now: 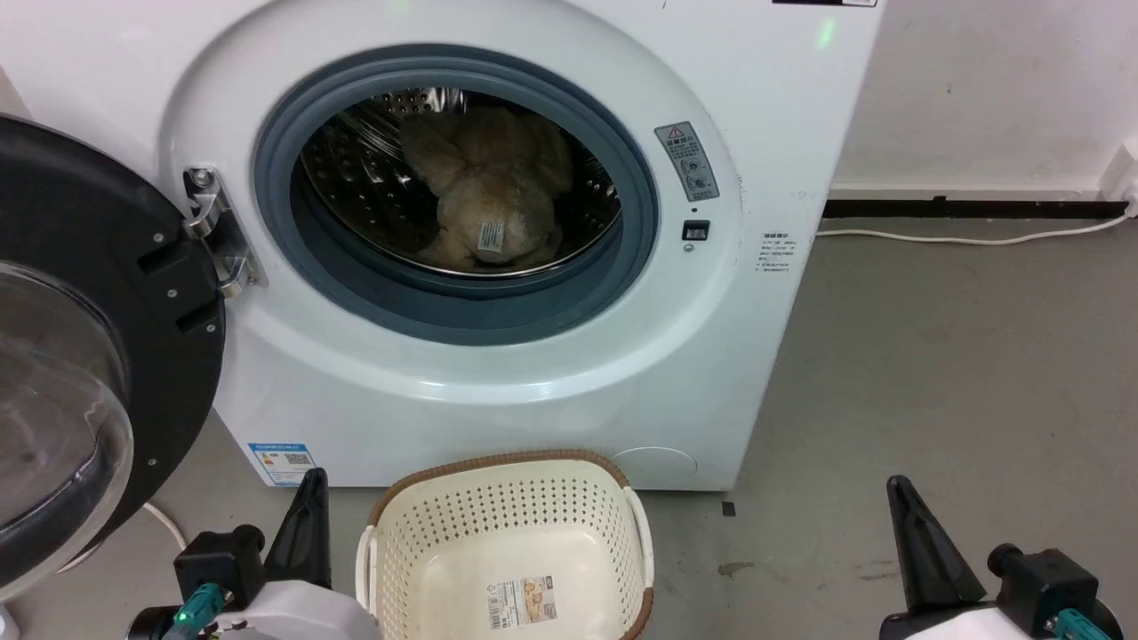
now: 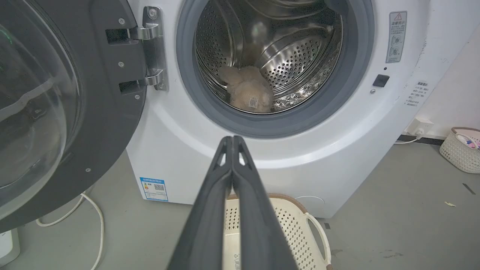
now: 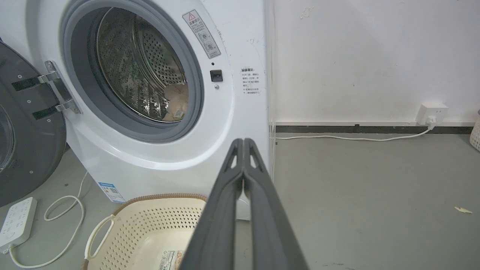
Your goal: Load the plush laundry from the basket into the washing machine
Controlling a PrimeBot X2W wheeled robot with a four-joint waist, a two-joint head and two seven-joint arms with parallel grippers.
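We find the plush laundry (image 1: 489, 191) lying low in the drum (image 1: 356, 178) of the washing machine (image 1: 533, 391), its white tag (image 1: 491, 236) facing out. The door (image 1: 116, 267) hangs open at the left. The basket (image 1: 507, 462) sits on the floor (image 1: 933, 356) just before the machine, its sticker (image 1: 522, 602) showing. Our left fingers (image 2: 210, 210) and right fingers (image 3: 221, 210) are clenched tip to tip, flanking the basket.
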